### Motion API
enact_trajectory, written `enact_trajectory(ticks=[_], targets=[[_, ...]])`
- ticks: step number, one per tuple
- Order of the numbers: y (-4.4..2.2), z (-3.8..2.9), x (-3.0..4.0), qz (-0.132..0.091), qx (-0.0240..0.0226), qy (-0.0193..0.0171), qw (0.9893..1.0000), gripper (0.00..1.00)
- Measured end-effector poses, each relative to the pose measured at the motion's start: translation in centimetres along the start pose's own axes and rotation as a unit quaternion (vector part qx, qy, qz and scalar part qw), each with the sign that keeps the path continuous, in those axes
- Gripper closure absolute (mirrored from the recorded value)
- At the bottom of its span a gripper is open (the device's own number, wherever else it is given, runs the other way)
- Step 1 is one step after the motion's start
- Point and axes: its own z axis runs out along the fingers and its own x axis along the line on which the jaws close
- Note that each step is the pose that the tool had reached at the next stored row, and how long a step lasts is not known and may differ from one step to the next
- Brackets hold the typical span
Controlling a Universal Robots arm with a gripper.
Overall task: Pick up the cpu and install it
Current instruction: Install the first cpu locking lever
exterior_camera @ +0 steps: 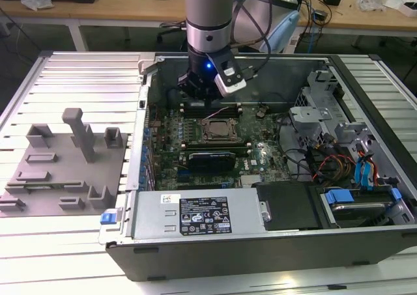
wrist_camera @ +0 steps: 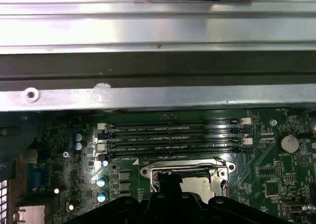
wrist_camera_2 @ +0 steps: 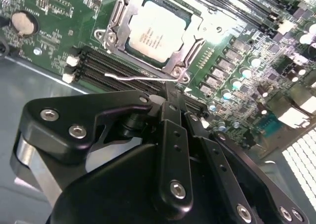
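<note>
The cpu (wrist_camera_2: 156, 30), a flat square chip with a silvery-white top, lies in the motherboard socket (wrist_camera_2: 183, 56) inside the open computer case; in the first wrist view the cpu (wrist_camera: 198, 186) is partly covered. My black gripper (wrist_camera_2: 171, 94) hangs just above the socket's edge next to the memory slots, its fingers (wrist_camera_2: 174, 135) pressed together with nothing between them. The socket's thin wire lever (wrist_camera_2: 133, 77) lies just in front of the fingertips. In the exterior view the gripper (exterior_camera: 199, 98) stands over the board just behind the socket (exterior_camera: 218, 129).
Memory slots (wrist_camera: 173, 137) run beside the socket, next to the case's metal wall (wrist_camera: 158, 93). A black card (exterior_camera: 210, 159), a power supply (exterior_camera: 199, 215) and drive bays (exterior_camera: 339, 152) crowd the case. Grey fixture blocks (exterior_camera: 65, 158) stand on the table at the exterior view's left.
</note>
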Motion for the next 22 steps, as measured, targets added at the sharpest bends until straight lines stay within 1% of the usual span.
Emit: enact_trajectory(ticks=[3, 5, 7, 9, 14, 15, 17, 20, 22], targets=[[-0.02, 0.46, -0.40, 0.006, -0.0001, -0.0006, 1.0000, 0.89], [-0.03, 0.57, -0.64, 0.007, -0.0024, -0.0005, 1.0000, 0.89], [-0.02, 0.71, -0.89, 0.008, -0.0066, -0.0004, 0.9999, 0.89], [-0.01, 0.83, -1.19, 0.008, -0.0083, -0.0003, 0.9999, 0.89], [0.02, 1.08, -2.22, 0.008, -0.0083, -0.0004, 0.9999, 0.89], [0.03, 1.10, -2.34, 0.009, -0.0083, -0.0003, 0.9999, 0.89], [0.29, 1.19, -2.43, 0.009, -0.0082, -0.0003, 0.9999, 0.89], [0.88, 1.32, -2.40, 0.009, -0.0082, -0.0004, 0.9999, 0.89], [1.06, 1.42, -2.38, 0.010, -0.0082, -0.0006, 0.9999, 0.89]])
